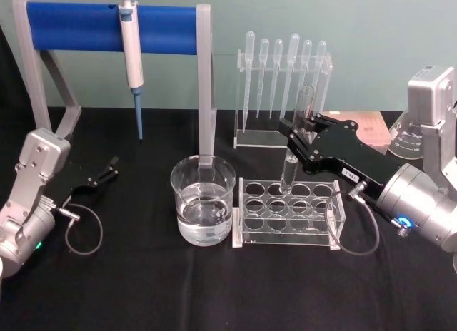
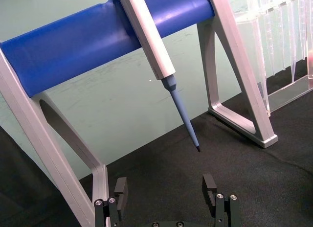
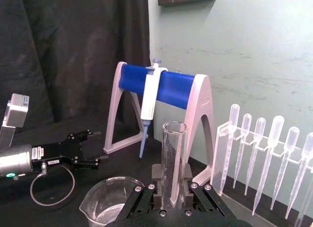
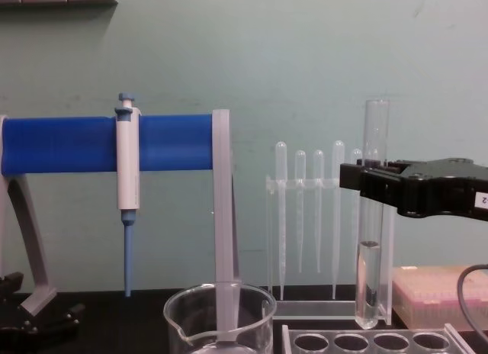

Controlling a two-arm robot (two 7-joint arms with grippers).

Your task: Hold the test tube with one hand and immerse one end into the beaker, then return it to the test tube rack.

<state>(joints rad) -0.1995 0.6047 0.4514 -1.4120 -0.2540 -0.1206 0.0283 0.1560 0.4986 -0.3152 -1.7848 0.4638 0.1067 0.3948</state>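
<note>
The test tube [image 1: 303, 106] stands upright, with my right gripper [image 1: 294, 144] shut on its middle. In the chest view the test tube [image 4: 374, 239] has its rounded bottom just above the top of the clear holed rack [image 4: 358, 342], near the rack's back row. The right gripper [image 4: 367, 180] reaches in from the right. The beaker [image 1: 203, 195], with some clear liquid in it, stands left of the rack [image 1: 289, 211]. In the right wrist view the tube [image 3: 173, 153] rises from between the fingers, and the beaker [image 3: 108, 200] sits low beside them. My left gripper [image 1: 108, 168] rests open at the far left of the table.
A blue-and-white pipettor [image 1: 132, 60] hangs on a blue-barred stand [image 1: 107, 26] behind the beaker. Behind the holed rack stands a clear rack of plastic pipettes [image 1: 285, 81]. A pink tip box [image 4: 442, 293] and a glass flask [image 1: 407, 138] sit at the back right.
</note>
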